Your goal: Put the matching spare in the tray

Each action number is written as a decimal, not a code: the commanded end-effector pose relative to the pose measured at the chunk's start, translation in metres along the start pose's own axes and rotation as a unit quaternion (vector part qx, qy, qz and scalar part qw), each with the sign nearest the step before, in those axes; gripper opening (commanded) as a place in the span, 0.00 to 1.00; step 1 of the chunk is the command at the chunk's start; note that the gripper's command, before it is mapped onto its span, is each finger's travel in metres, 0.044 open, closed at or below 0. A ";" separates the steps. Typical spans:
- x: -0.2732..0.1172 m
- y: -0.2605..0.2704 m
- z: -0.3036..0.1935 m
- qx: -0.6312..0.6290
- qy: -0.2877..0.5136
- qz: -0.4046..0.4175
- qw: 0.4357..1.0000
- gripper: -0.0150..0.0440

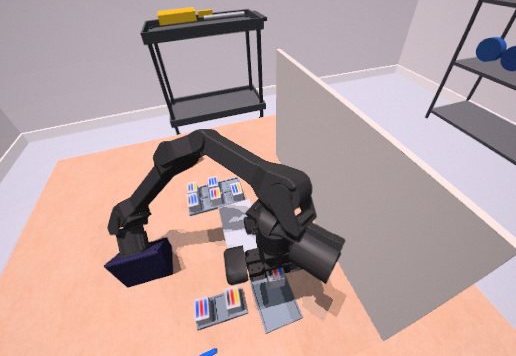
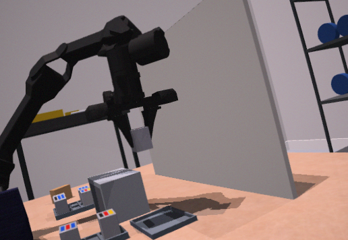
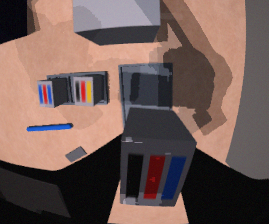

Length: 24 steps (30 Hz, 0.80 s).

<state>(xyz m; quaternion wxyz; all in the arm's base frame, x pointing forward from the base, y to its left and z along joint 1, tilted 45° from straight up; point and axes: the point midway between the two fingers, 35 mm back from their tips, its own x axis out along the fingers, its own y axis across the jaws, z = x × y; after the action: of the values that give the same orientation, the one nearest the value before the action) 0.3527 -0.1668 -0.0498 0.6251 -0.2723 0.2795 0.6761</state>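
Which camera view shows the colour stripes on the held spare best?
The wrist view: the spare faces it, showing black, red and blue stripes. The top view catches the stripes only small, below the arm. The exterior view shows just a plain grey side between the gripper fingers.

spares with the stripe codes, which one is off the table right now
The spare striped black, red and blue, clamped in the gripper above the tray. All other spares sit in their holders.

The arm point(image 1: 235, 157) is matte black throughout, built of chunky angular links joined by rounded housings. A fat black cylinder point(image 2: 150, 46) juts from the wrist. Its base point(image 1: 141, 262) is a dark navy block. The tool point(image 2: 141, 129) has two tapering black fingers.
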 end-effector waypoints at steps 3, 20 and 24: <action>0.000 -0.003 -0.002 -0.008 0.004 -0.003 1.000 0.25; 0.015 -0.006 -0.004 -0.008 0.005 -0.003 1.000 0.25; 0.018 -0.006 -0.004 -0.008 0.005 -0.003 1.000 0.25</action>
<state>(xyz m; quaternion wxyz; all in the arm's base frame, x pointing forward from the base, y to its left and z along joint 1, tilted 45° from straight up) 0.3577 -0.1578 -0.0635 0.6207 -0.2838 0.2752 0.6771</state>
